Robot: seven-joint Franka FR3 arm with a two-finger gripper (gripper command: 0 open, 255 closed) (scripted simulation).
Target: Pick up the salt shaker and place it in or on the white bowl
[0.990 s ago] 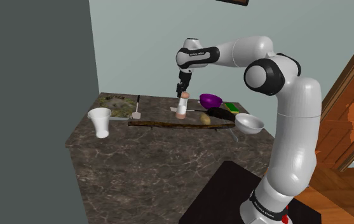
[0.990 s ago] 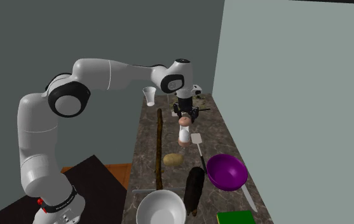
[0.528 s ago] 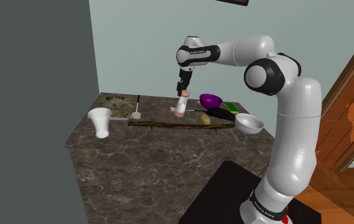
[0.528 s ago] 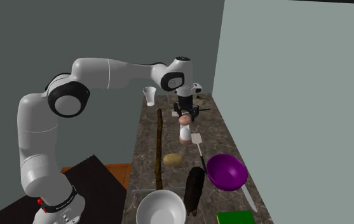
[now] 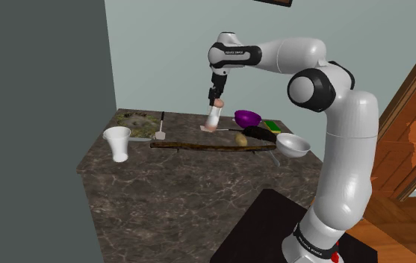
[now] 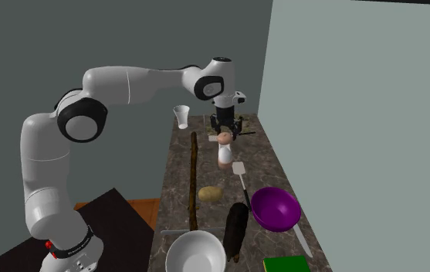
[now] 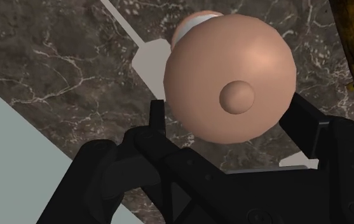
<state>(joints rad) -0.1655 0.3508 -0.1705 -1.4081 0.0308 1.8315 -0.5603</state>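
Pinkish and smoothly domed, the cap of the salt shaker (image 7: 229,76) is sitting between the black jaws of the gripper (image 7: 230,113), which are pressing in on it from both sides and clasping it. Below the cap, the shaker's white cylindrical body is hanging at a slight tilt over the far part of the dark, white-veined marble surface (image 5: 169,187). I cannot tell whether its base is touching the stone. In the shoulder view a long, rough brown stick (image 5: 213,146) is lying just nearer than the shaker, and a glossy purple bowl (image 5: 248,117) is standing to its right. The round white bowl (image 5: 292,144) is resting well apart, at the surface's right end, and a flared white cup (image 5: 117,142) is standing at the left.
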